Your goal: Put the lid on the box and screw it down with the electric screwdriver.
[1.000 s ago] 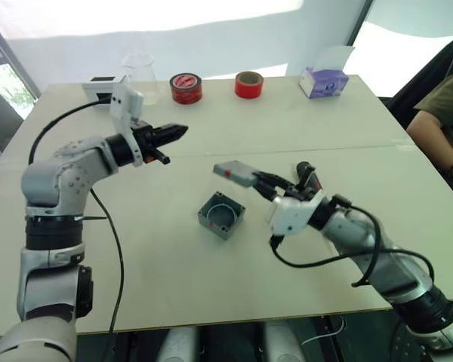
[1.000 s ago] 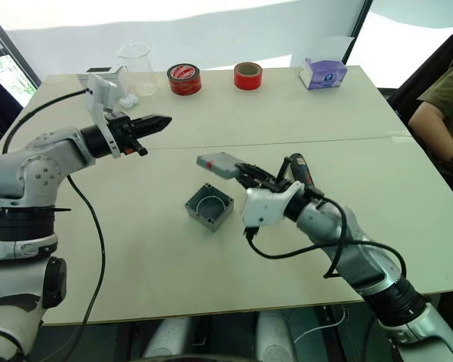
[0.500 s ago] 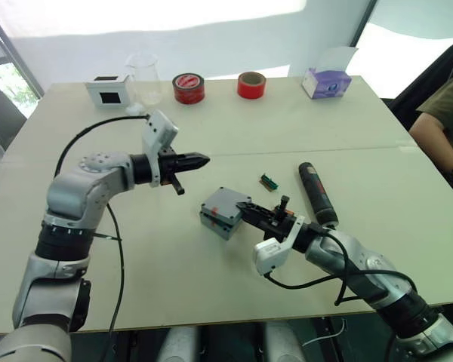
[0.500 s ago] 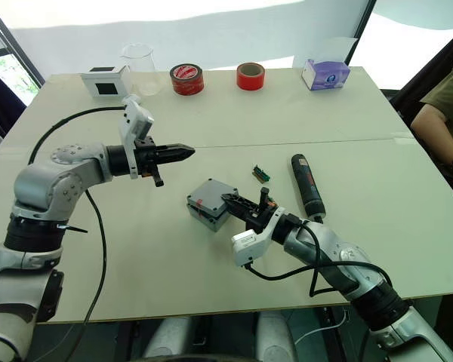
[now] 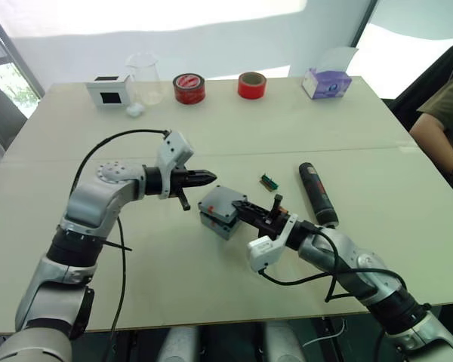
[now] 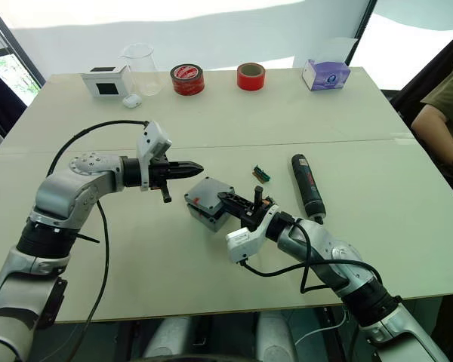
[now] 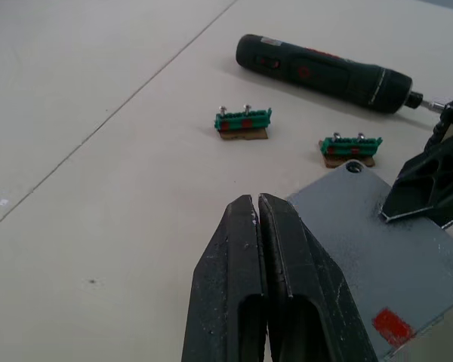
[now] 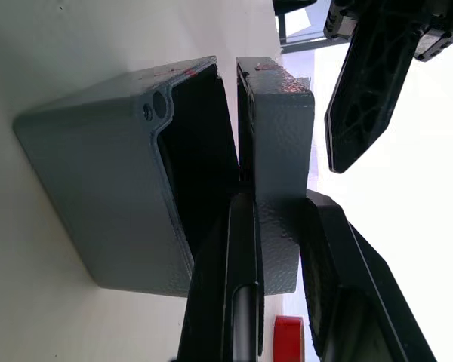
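The grey box (image 5: pixel 216 222) stands mid-table. The flat grey lid (image 5: pixel 221 200) lies over its open top, with a narrow gap still between lid (image 8: pixel 275 143) and box (image 8: pixel 98 188) in the right wrist view. My right gripper (image 5: pixel 239 205) is shut on the lid's edge from the right. My left gripper (image 5: pixel 208 178) is shut and empty, its tips just left of the lid and a little above it. The black electric screwdriver (image 5: pixel 317 194) lies on the table to the right of the box, and it also appears as the screwdriver (image 7: pixel 325 72) in the left wrist view.
Two small green terminal blocks (image 7: pixel 243 121) (image 7: pixel 351 145) lie between the box and the screwdriver. Along the far edge stand a white box (image 5: pixel 109 90), a glass beaker (image 5: pixel 143 78), two red tape rolls (image 5: pixel 187 88) (image 5: pixel 250 84) and a purple tissue box (image 5: pixel 325 81). A person (image 5: pixel 444 113) sits at the right.
My right gripper brought the lid down from the air onto the open box and still holds it. My left gripper moved right and down, close to the lid.
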Robot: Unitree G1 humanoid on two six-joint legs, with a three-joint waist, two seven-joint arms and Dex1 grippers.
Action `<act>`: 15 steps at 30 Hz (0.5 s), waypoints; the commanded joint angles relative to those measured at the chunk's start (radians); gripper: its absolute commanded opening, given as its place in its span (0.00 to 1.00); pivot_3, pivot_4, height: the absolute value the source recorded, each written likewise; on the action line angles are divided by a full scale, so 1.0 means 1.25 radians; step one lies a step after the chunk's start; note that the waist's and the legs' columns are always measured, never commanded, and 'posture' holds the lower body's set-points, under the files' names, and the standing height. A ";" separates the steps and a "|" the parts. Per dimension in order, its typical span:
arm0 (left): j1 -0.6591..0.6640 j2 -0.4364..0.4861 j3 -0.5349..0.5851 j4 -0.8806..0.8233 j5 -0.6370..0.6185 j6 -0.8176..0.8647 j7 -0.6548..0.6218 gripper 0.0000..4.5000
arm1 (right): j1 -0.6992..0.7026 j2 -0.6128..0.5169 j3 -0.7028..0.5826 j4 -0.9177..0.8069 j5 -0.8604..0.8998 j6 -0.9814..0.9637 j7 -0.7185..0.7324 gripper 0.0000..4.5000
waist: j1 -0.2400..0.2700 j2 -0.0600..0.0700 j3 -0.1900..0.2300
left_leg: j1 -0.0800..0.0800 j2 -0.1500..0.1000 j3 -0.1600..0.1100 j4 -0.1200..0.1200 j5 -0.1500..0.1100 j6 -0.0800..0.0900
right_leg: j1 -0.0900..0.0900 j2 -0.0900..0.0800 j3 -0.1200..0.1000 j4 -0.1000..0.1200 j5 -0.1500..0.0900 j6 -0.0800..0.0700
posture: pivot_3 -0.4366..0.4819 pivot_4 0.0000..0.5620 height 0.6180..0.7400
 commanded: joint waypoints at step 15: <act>0.062 0.027 -0.108 -0.024 0.107 -0.101 -0.103 0.00 | 0.038 0.009 -0.014 -0.003 0.012 0.004 0.034 0.37 | 0.000 0.000 -0.001 | 0.002 0.000 0.000 0.000 0.000 0.001 | 0.003 0.000 0.000 -0.001 0.000 0.000 | 0.48 0.27 1.00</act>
